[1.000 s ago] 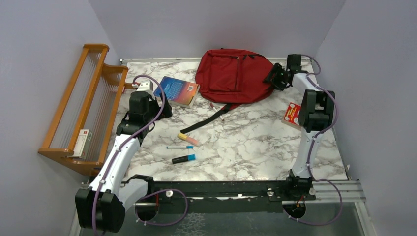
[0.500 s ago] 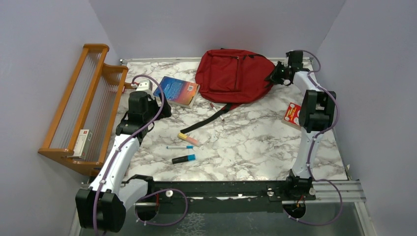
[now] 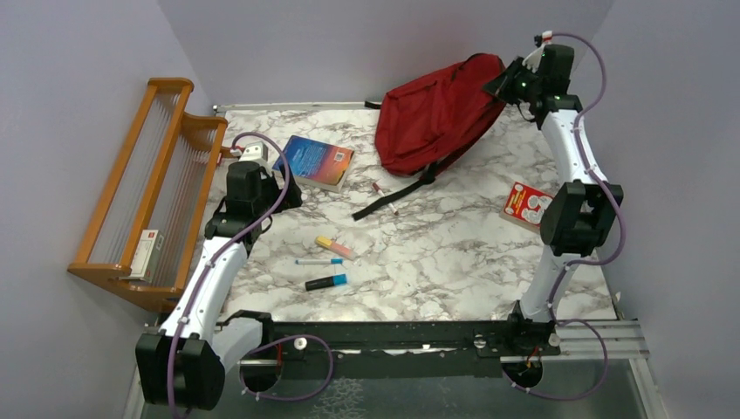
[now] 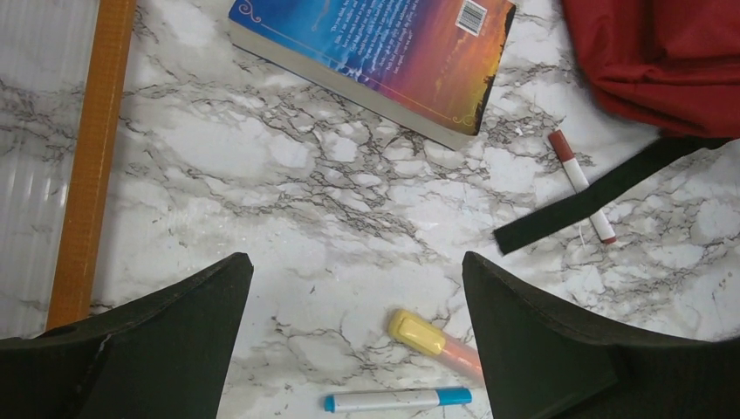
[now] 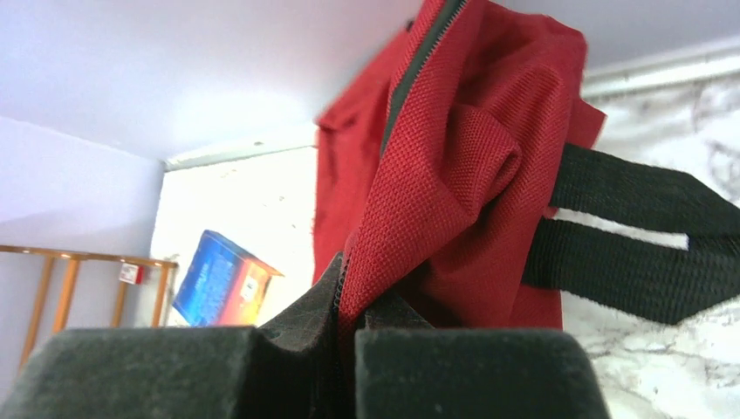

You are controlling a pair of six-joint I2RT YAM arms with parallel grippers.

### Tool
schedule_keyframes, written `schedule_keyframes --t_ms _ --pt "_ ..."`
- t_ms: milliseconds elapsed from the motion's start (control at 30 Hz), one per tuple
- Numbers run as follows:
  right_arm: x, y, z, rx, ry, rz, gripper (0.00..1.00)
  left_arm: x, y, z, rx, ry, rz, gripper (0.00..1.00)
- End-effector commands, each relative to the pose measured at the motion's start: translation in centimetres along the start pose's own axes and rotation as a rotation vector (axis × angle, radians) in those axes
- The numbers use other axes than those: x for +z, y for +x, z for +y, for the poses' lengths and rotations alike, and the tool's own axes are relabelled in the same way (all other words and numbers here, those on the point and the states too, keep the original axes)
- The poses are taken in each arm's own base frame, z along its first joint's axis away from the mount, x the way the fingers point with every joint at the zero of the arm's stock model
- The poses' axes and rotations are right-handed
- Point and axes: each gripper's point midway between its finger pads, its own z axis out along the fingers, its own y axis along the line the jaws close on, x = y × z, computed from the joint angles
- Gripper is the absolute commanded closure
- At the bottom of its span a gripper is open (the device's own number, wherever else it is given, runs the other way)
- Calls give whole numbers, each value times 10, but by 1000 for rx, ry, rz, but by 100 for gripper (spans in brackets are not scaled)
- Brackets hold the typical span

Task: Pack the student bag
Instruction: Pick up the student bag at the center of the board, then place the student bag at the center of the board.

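Bright even light, soft shadows

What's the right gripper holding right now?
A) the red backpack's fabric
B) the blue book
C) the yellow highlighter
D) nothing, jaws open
A: in the right wrist view the right gripper is shut on a fold of the student bag, and from above the bag hangs tilted from that gripper.

In the left wrist view the top edge cuts off the book (image 4: 384, 52) and the student bag (image 4: 663, 61), and the left hand (image 4: 353, 266) hides one end of the highlighter (image 4: 419, 333).
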Motion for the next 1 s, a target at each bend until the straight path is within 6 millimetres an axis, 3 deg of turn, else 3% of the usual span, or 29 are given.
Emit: schedule_keyframes --t_ms 0,200,400,500,700,867,967 --pt "-49 -75 61 -111 -110 -205 99 -1 -13 -6 -3 26 -26 8" --pt "-93 -102 98 -179 -148 -268 99 0 -14 -5 -5 21 -26 8" --pt "-133 -95 110 -241 -115 -247 99 0 -14 -7 -2 36 -25 8" --pt "-148 -74 108 -255 -96 -185 99 -1 -15 -14 2 74 -25 8" --pt "-172 -4 117 -288 -163 -25 99 -2 -16 -40 28 221 -25 8" --pt "-193 49 147 -331 -302 85 99 -4 -15 -60 56 324 -14 8" --pt "-206 70 163 -335 -388 125 99 -5 -15 -66 68 346 -13 8"
